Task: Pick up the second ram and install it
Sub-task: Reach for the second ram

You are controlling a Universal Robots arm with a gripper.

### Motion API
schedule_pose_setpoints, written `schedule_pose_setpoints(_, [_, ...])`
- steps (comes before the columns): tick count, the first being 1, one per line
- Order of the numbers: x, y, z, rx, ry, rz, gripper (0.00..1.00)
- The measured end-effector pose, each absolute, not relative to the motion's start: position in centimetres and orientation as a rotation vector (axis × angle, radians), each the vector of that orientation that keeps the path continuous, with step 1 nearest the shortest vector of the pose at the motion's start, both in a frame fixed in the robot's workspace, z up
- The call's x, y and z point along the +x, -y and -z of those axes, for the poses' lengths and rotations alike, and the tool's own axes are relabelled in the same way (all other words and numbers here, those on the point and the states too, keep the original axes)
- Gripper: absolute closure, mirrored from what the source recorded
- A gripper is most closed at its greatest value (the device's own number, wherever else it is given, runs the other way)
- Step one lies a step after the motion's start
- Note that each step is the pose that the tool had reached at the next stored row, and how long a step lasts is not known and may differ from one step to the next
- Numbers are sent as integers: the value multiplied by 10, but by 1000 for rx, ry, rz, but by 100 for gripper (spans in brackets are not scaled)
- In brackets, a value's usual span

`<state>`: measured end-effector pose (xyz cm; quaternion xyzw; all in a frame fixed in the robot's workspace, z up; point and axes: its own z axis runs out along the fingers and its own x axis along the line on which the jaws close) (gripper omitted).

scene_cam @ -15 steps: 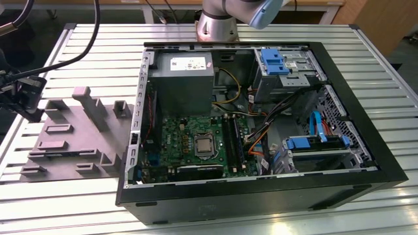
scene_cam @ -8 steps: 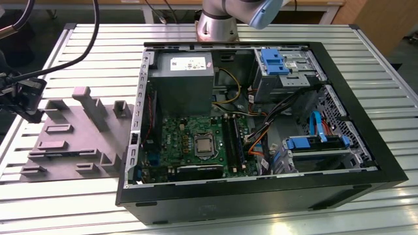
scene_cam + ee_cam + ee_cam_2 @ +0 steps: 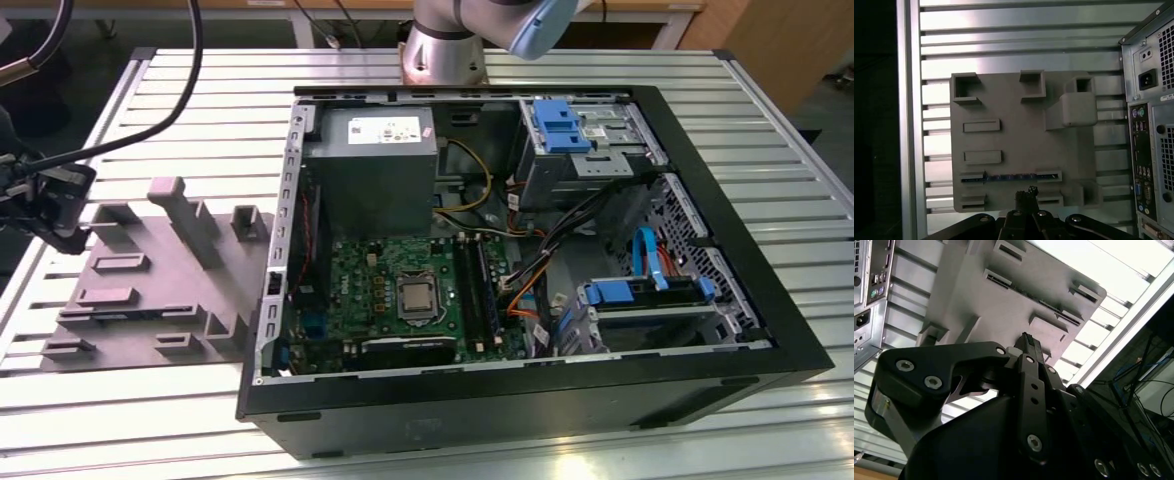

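Observation:
The second ram (image 3: 1009,176) stands on edge in a long slot of the pale grey tray (image 3: 1019,145), a thin dark strip with a bluish tint. In the second wrist view the ram (image 3: 1046,304) shows as a dark line along the tray (image 3: 979,295). My gripper (image 3: 1026,192) hovers above the tray's near edge, a little short of the ram, apart from it. Its fingertips (image 3: 1027,338) sit together with nothing between them. In the exterior view my gripper (image 3: 56,215) hangs over the left side of the tray (image 3: 160,290).
An open computer case (image 3: 534,400) lies to the tray's right in the exterior view, with the green motherboard (image 3: 360,270), its memory slots (image 3: 477,285) and a silver processor (image 3: 416,297). The case's rear panel (image 3: 1149,150) borders the tray. Cables hang at the exterior view's upper left.

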<state>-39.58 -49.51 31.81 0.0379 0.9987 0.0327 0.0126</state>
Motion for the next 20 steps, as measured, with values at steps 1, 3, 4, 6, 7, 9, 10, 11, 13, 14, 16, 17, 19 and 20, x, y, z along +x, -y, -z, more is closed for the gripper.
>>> schedule_pose_setpoints(1, [-396,495,-318,118,-3112,-102,89])
schedule_pose_setpoints(3, [-396,495,-317,118,-3112,-102,89])
schedule_pose_setpoints(4, [-397,495,-316,118,-3112,-102,89])
schedule_pose_setpoints(6, [-397,495,-315,118,-3112,-102,89])
schedule_pose_setpoints(7, [-397,495,-315,118,-3112,-102,89])
schedule_pose_setpoints(9, [-398,495,-314,118,-3112,-102,89])
schedule_pose_setpoints(10, [-398,495,-314,118,-3112,-102,89])
schedule_pose_setpoints(11, [-398,495,-313,118,-3112,-102,89])
schedule_pose_setpoints(13, [-398,495,-312,118,-3112,-102,89])
schedule_pose_setpoints(14, [-399,495,-312,118,-3112,-102,89])
schedule_pose_setpoints(16, [-399,495,-311,118,-3112,-102,89])
schedule_pose_setpoints(17, [-399,495,-310,118,-3112,-102,89])
schedule_pose_setpoints(19, [-400,495,-309,118,-3112,-102,89])
schedule_pose_setpoints(20, [-400,495,-309,118,-3112,-102,89])
